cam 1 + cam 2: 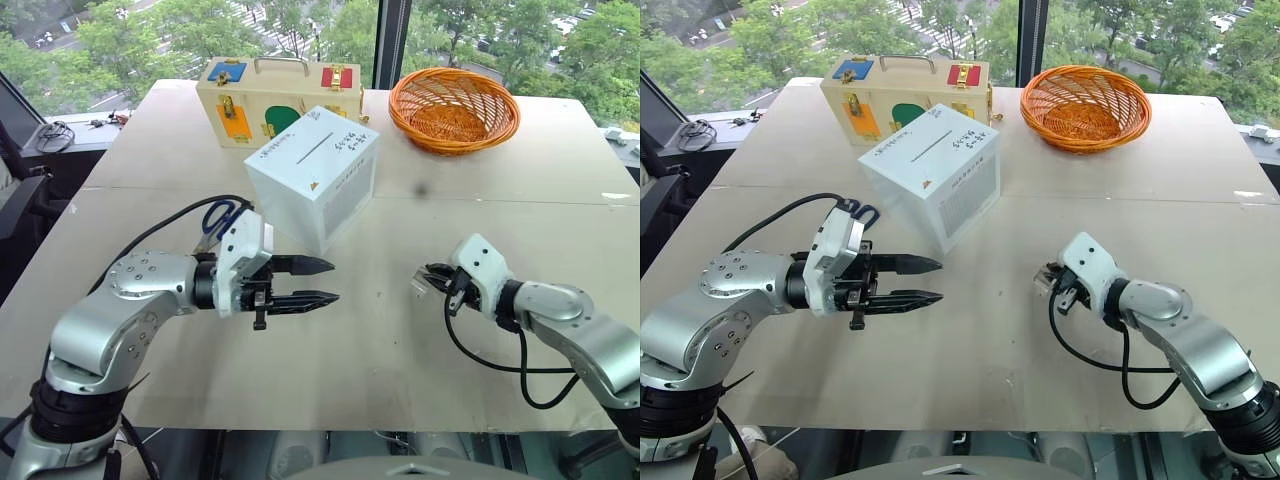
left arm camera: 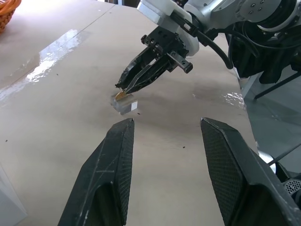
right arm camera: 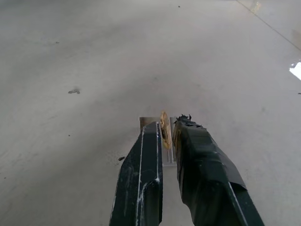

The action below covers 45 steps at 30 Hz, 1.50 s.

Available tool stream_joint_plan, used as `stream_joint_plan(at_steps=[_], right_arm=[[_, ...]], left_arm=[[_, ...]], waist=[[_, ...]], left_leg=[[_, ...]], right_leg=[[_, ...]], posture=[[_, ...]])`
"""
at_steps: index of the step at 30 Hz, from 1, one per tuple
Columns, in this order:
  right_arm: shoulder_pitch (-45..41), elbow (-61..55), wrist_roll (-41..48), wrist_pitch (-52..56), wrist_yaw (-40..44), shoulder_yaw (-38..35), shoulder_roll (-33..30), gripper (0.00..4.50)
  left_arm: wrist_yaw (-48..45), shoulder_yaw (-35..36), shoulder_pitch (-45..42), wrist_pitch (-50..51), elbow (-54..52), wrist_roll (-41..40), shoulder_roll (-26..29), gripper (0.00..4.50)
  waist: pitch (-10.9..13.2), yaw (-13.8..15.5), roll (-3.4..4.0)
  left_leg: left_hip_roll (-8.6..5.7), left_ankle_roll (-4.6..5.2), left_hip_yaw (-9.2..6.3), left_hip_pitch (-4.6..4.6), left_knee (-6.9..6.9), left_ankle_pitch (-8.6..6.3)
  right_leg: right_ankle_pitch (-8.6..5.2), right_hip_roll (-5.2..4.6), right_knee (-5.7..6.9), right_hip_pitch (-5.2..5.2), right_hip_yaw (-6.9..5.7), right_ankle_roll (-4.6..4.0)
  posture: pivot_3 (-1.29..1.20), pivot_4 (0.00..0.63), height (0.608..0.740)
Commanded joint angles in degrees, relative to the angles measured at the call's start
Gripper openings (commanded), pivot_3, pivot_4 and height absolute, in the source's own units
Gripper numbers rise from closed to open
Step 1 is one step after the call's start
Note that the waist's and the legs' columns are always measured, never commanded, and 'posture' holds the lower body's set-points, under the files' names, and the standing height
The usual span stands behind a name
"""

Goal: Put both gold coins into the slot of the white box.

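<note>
progress is at the first pick, as far as the pictures let me judge. right gripper (image 3: 165,134) is low at the table (image 1: 380,340), and its fingers (image 3: 141,174) are pressed almost together on a gold coin (image 3: 164,128), which stands on its edge in a small clear holder (image 2: 124,104). from the left wrist view the coin is a small yellow point at the tips of these fingers, just over the holder. it looks pinched, but it is not yet lifted out, so i count this step as begun and not finished.

left gripper (image 1: 310,282) hovers over the table near the front of the white box (image 1: 312,180), with its fingers (image 2: 108,174) spread apart and nothing between them.

white box stands in the middle of the table, well apart from the right gripper, its slot (image 1: 315,150) on the top side. i see no coin at the slot, and if one is already inside i cannot tell. second gold coin i cannot find in these views.

what is left, in my judgement: lift this coin, carry it to the slot, drop it, then do the same with the other one.
</note>
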Motion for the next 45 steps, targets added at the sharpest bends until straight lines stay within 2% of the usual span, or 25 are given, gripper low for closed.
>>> stream_joint_plan(at_steps=[1, 15, 17, 29, 42, 45], right_arm=[[-1.3, -1.5, -0.8, 0.5, 0.6, -1.3, 0.5, 0.59], [-1.9, -0.8, -2.7, 1.6, 2.3, -0.9, 1.7, 0.59], [-2.1, -0.5, -2.8, 1.9, 2.4, -1.1, 2.1, 0.05], [-2.0, -1.1, -1.9, 1.9, 3.6, -4.0, 2.1, 0.02], [-1.7, -7.2, 18.8, 7.4, 7.3, -20.5, 5.4, 0.02], [-3.8, -10.0, 30.4, 9.2, 6.8, -24.6, 6.0, 0.02]], left_arm=[[0.4, -0.4, 0.2, -1.4, -0.8, 0.1, 0.6, 2.26], [1.0, -1.1, 0.0, -1.8, -0.8, 0.0, 1.1, 2.26], [1.1, -1.2, 0.0, -1.8, -0.8, 0.0, 1.1, 2.26], [2.9, -2.2, -2.2, 0.5, 0.4, -1.4, 0.2, 2.26], [4.5, -3.5, -10.7, 9.1, 4.3, -8.9, -2.0, 2.26], [4.4, -4.3, -14.3, 11.0, 6.3, -11.0, -3.5, 2.26]], waist=[[0.0, 0.0, 0.00], [0.0, 0.0, 0.00], [0.0, 0.0, 0.00], [0.0, 0.0, 0.01], [0.0, 0.0, 0.01], [0.0, 0.0, 0.01]], left_leg=[[0.00, 0.00, 0.00, 0.00, 0.00, 0.00], [0.01, 0.00, 0.00, 0.00, 0.00, 0.00], [0.01, 0.00, 0.00, 0.00, 0.00, 0.00], [0.01, 0.00, -0.01, 0.00, 0.00, 0.00], [0.00, 0.00, -0.04, -0.01, -0.01, 0.00], [0.00, 0.00, -0.05, -0.01, -0.01, 0.00]], right_leg=[[0.00, 0.00, 0.00, 0.00, 0.00, 0.00], [0.00, 0.00, 0.00, 0.00, 0.00, 0.00], [0.00, 0.00, 0.00, 0.00, 0.00, 0.00], [0.00, 0.00, 0.00, 0.00, -0.01, 0.00], [0.00, 0.02, 0.00, 0.01, -0.02, 0.01], [0.00, 0.02, 0.00, 0.01, -0.02, 0.01]], posture=[[0.00, 0.150, 0.740], [0.00, 0.150, 0.740], [0.00, 0.150, 0.740], [0.00, 0.150, 0.740], [0.00, 0.150, 0.740], [0.00, 0.150, 0.740]])
